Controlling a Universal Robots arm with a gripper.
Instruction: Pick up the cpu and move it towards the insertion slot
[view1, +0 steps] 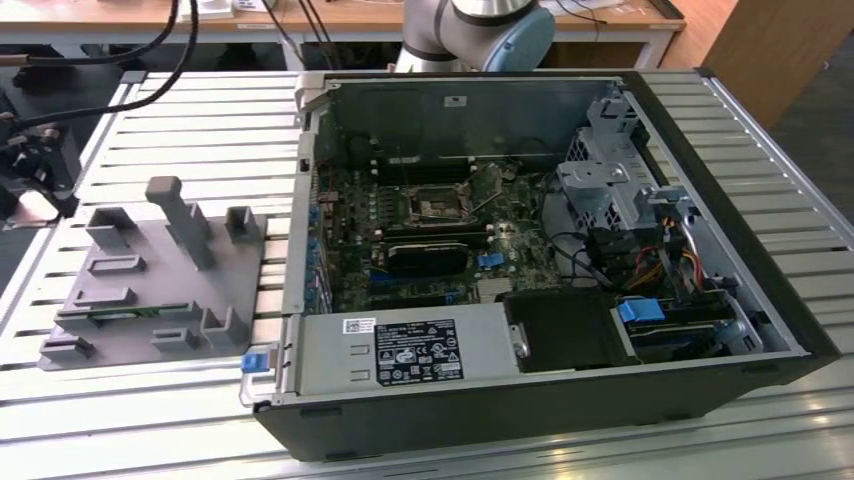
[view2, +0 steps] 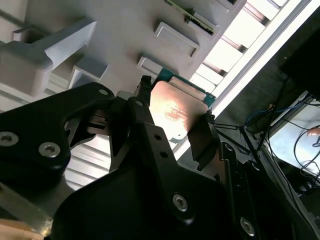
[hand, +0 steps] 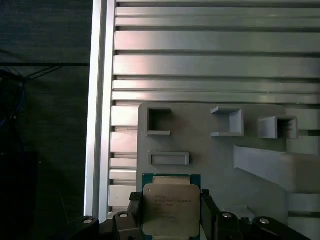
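Slatted aluminium tabletop (view1: 200, 120) carries a grey fixture block (view1: 147, 290) close to its edge on the exterior view's left. The block is well apart from the insertion slot (view1: 437, 205), which lies walled in on every side inside the open computer case (view1: 534, 400). In both wrist views the hand (hand: 170, 196) hangs over the block's corner beside the tabletop's rim, fingers (view2: 202, 140) pressed to opposite edges of the cpu (hand: 171, 212).

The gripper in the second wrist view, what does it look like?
The black, matte gripper has angular linked plates fastened with silvery screws and two narrow dark jaws. In the exterior view, the silvery-grey rounded arm carries a pale blue cap.
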